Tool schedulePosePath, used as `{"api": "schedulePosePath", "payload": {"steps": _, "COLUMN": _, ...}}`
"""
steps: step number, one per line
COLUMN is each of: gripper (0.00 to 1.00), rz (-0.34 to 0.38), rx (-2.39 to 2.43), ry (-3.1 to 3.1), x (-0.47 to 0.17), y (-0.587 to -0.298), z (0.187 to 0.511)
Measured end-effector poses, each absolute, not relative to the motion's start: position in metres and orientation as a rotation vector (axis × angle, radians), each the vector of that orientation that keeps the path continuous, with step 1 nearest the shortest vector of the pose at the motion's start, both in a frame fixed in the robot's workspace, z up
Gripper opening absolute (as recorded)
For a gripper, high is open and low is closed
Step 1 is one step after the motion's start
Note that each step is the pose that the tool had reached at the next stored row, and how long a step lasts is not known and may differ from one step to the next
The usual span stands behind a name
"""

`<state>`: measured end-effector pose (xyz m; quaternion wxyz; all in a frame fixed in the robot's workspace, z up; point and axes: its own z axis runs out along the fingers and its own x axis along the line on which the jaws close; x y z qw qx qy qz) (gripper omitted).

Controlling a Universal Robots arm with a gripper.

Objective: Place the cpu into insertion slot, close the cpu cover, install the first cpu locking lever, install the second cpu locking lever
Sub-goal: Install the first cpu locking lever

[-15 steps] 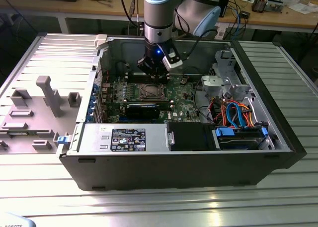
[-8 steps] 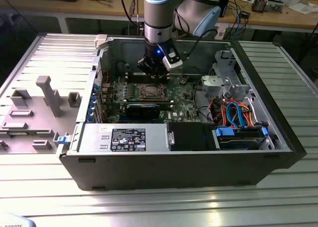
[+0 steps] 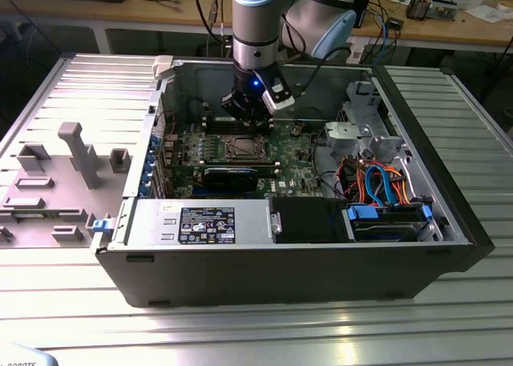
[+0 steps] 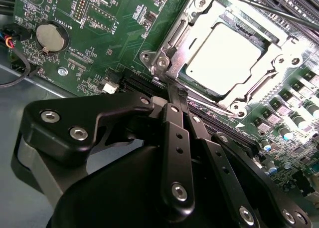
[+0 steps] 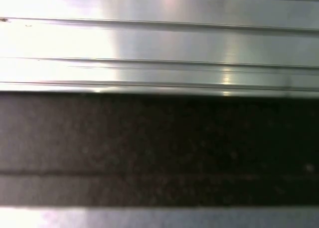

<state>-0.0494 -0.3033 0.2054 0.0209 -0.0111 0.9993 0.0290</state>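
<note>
You've got the open computer case (image 3: 321,262) lying on the ribbed metal table (image 3: 240,334); the green motherboard (image 3: 296,162) sits flat inside it, and the arm (image 3: 256,30) comes straight down over the board; in the exterior view your gripper (image 3: 250,119) hangs just above the far edge of the insertion slot (image 3: 240,148). In the second wrist view the gripper (image 4: 178,93) has its black fingers (image 4: 175,138) pinched together, holding nothing, the tips right at the corner of the socket frame; the cpu cover (image 4: 197,26) is down flat around the chip; the cpu (image 4: 224,53) is seated in the insertion slot (image 4: 169,41), its pale metal top showing through the cut-out; a thin lever rod (image 4: 259,6) runs along the socket's far side; a coin battery (image 4: 51,37) sits well apart on the board.
</note>
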Motion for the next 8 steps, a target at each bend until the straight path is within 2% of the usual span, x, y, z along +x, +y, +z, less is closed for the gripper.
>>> {"api": "schedulePosePath", "payload": {"steps": 8, "gripper": 0.11, "rz": 0.090, "rx": -0.035, "ry": 3.099, "x": -0.0494, "y": -0.3035, "z": 0.2043}}
